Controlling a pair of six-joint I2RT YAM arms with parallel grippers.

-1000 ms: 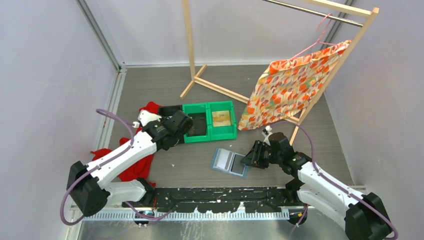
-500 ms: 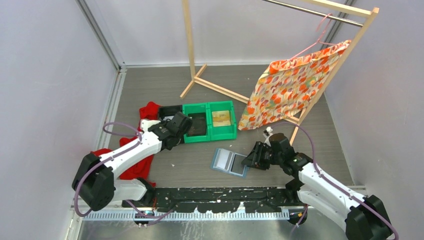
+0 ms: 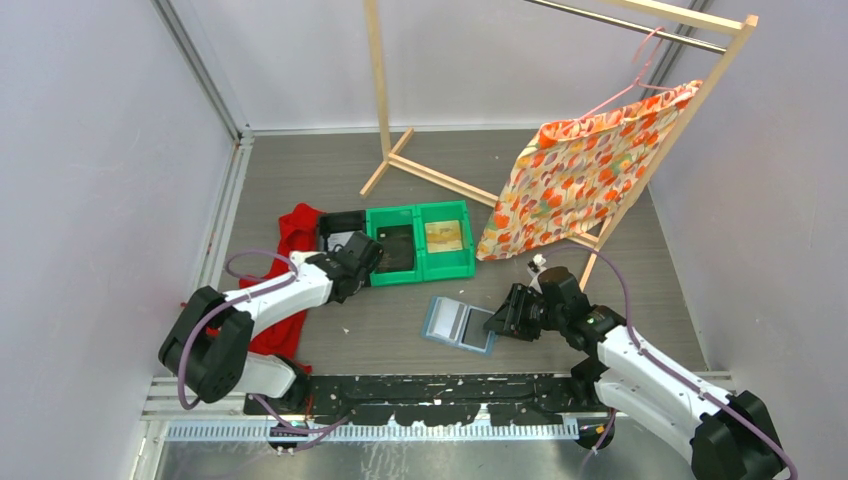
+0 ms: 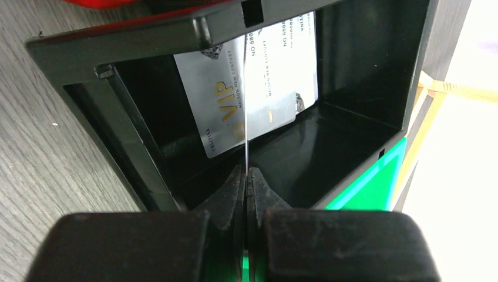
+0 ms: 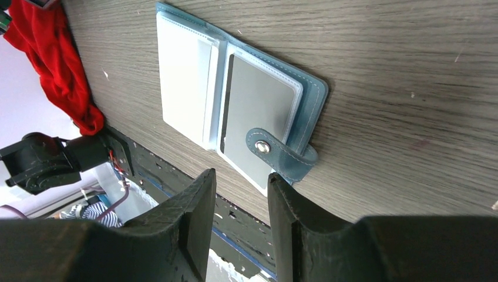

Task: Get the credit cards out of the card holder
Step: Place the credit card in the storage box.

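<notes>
Grey wood-grain table (image 3: 395, 318), pale walls (image 3: 100, 150), left end effector (image 4: 246, 175) pinching credit card (image 4: 246, 117), right end effector (image 5: 241, 177) parted, empty

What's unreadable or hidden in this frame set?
- Left wrist: held card is edge-on, face unseen.
- Left wrist: VIP card in black bin, one or two cards unclear; held card splits view.
- Right wrist: card holder left pocket, contents unclear, pale on pale.
- Top external: held card not discernible, tiny.

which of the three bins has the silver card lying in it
The black bin, at the left end of the row beside the two green bins. The left gripper, shut on another card, points into it.
</notes>
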